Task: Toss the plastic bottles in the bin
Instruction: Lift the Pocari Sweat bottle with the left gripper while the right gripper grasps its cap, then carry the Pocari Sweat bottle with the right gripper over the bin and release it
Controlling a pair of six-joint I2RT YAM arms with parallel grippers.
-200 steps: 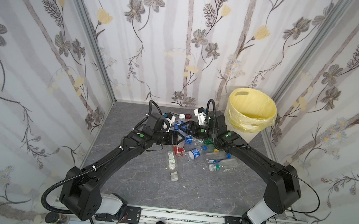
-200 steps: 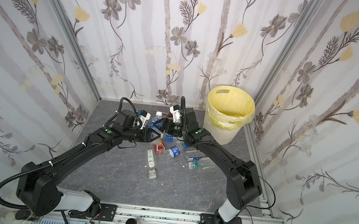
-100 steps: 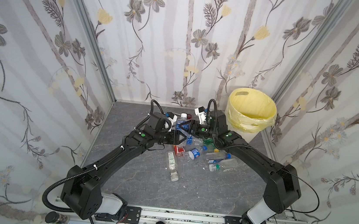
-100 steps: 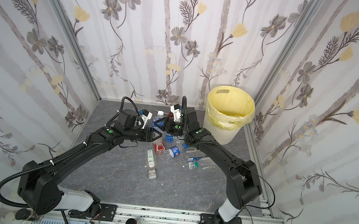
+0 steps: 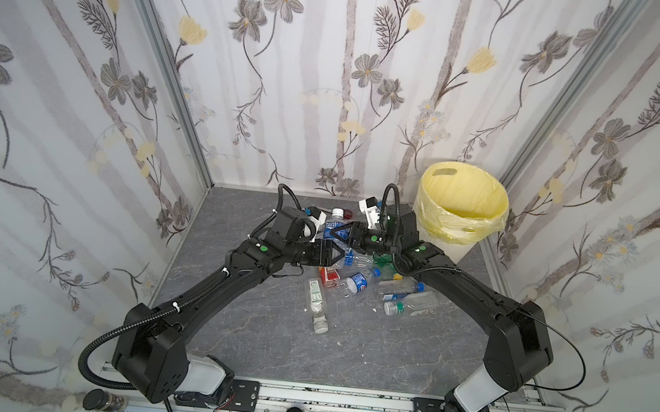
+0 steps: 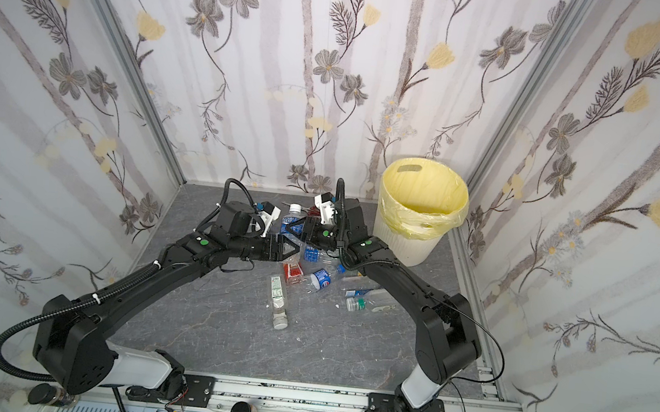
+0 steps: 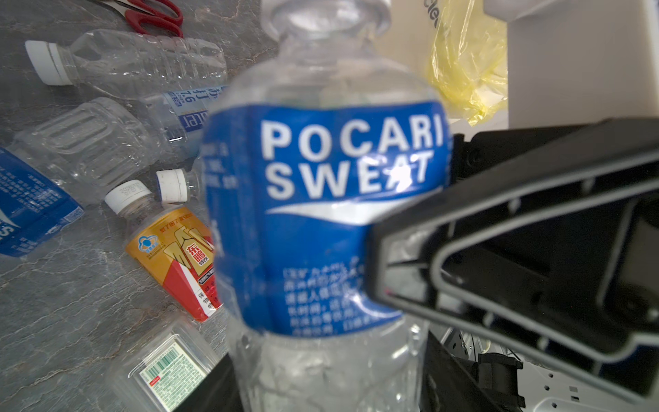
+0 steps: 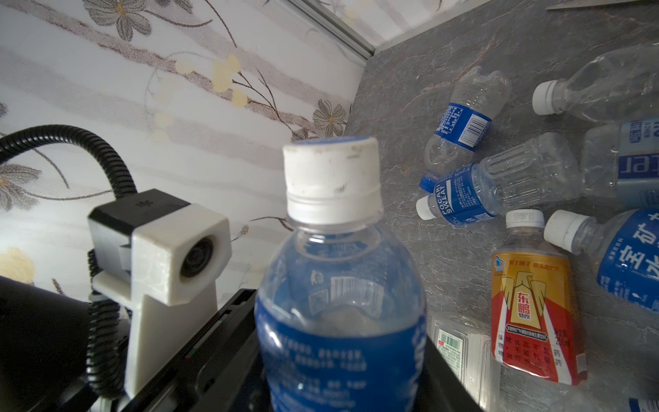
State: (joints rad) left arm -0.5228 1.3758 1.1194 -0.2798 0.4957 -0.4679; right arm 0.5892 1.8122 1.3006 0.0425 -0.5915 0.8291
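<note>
We hold the Pocari Sweat bottle (image 7: 321, 214) upright at centre frame, over the surface (image 5: 264, 334). The right end effector (image 5: 338, 234) is clamped on its label, probably because it sits nearer the bin (image 5: 461, 233) at right. We cannot tell whether the left end effector (image 5: 340, 254) grips.

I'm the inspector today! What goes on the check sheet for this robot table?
Surface: grey marbled tabletop, no spills seen.
Job's things: Pocari Sweat bottle upright, lifted off the table; other bottles lie mid-table, one an orange-labelled bottle; yellow-lined bin back right, no bottle visible inside.
Clutter: red-handled scissors beside the bottles.
Grippers: right gripper shut on the Pocari label; left gripper around its lower part, grip unclear.
Cables: black hoses loop above both wrists, nothing snagged.
Surroundings: floral wallpaper walls on three sides.
</note>
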